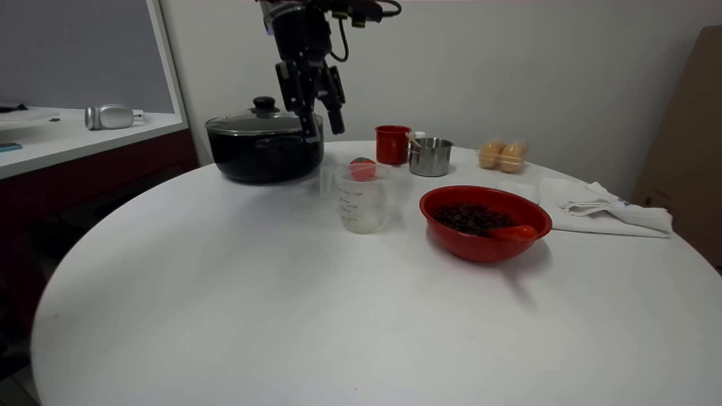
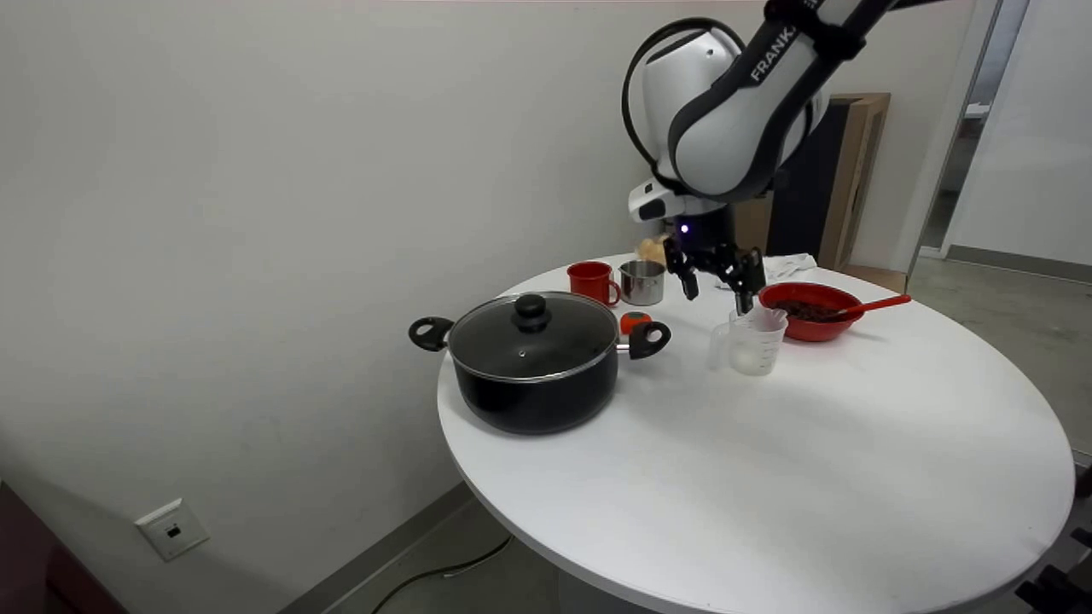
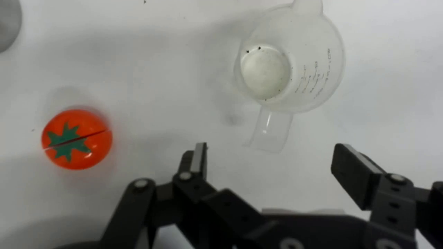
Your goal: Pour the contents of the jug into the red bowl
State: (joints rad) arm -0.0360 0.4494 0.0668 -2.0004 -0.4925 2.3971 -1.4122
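Observation:
The clear plastic jug (image 1: 364,208) stands upright on the white table; it also shows in an exterior view (image 2: 757,348) and the wrist view (image 3: 311,45). Only a few dark specks lie inside it. The red bowl (image 1: 479,249) sits beside it and also shows in an exterior view (image 2: 812,331). It holds a heap of dark bits (image 1: 469,218) and a red spoon (image 1: 514,232). It is out of the wrist view. My gripper (image 3: 270,154) is open and empty, above the table. In the wrist view the jug's handle (image 3: 271,129) appears between and beyond the fingertips, apart from them.
A black lidded pot (image 1: 265,155) stands near the arm. A toy tomato (image 3: 78,140) lies beside the jug. A red cup (image 1: 391,146), a metal cup (image 1: 430,159) and packed eggs (image 1: 501,157) stand toward the wall. A white cloth (image 1: 612,211) lies behind the bowl.

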